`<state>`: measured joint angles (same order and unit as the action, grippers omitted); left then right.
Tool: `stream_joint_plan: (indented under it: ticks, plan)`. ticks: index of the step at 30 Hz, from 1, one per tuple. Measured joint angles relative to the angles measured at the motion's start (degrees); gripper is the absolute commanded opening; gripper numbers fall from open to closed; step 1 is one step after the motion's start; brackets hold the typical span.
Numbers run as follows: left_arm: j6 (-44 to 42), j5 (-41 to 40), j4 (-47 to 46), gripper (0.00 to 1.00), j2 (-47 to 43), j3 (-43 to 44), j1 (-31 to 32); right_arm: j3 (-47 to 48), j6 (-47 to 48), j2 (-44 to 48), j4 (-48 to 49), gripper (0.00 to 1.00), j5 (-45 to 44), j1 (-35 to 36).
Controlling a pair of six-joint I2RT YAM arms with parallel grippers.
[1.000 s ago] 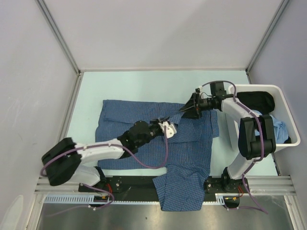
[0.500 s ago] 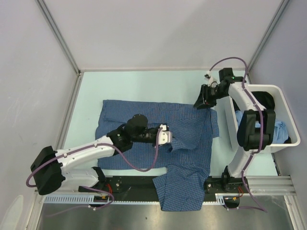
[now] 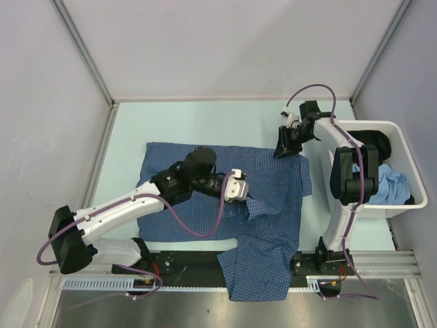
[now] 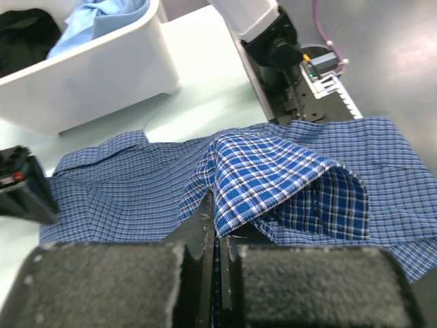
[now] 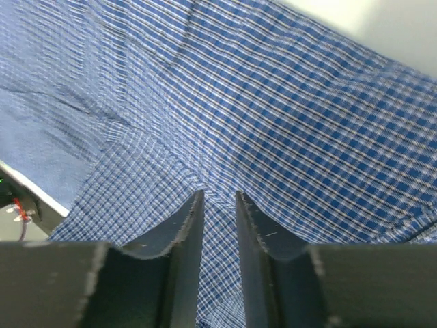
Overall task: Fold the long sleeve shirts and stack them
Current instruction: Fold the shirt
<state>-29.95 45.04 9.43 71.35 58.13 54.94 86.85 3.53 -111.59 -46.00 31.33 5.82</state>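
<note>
The dark-blue checked long sleeve shirt (image 3: pixel 171 160) lies spread across the table, with one sleeve (image 3: pixel 259 273) hanging over the near edge. My left gripper (image 3: pixel 240 186) is shut on a fold near the shirt's middle and holds it raised; in the left wrist view (image 4: pixel 217 205) the checked cloth (image 4: pixel 273 178) is pinched between the pads. My right gripper (image 3: pixel 282 148) is at the shirt's far right corner. In the right wrist view (image 5: pixel 217 199) its jaws stand narrowly apart with nothing held between them.
A white bin (image 3: pixel 369 125) stands at the right edge, holding a black garment (image 3: pixel 372 142) and a light-blue garment (image 3: pixel 396 184). It also shows in the left wrist view (image 4: pixel 102 72). The arm bases and rail (image 3: pixel 205 263) run along the near edge.
My left gripper has lifted its fold and shifted slightly toward the near side. My right gripper has come down toward the shirt's far right corner.
</note>
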Motion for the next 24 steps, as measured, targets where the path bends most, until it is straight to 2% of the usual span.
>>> stream_joint_plan:
  ticks: [8,16,24]
  plan:
    - [-0.33,2.12,6.56,0.0,2.08,3.54,0.0,3.08,-0.02,-0.33,2.38,0.3,3.15,-0.52]
    - [-0.46,4.17,8.96,0.0,2.16,6.47,-0.02,-2.64,2.43,-4.63,3.43,0.28,-1.49,-0.92]
    - [-0.39,6.08,10.01,0.0,3.56,11.08,-0.02,-1.81,5.18,-6.95,2.23,0.27,-2.47,-1.49]
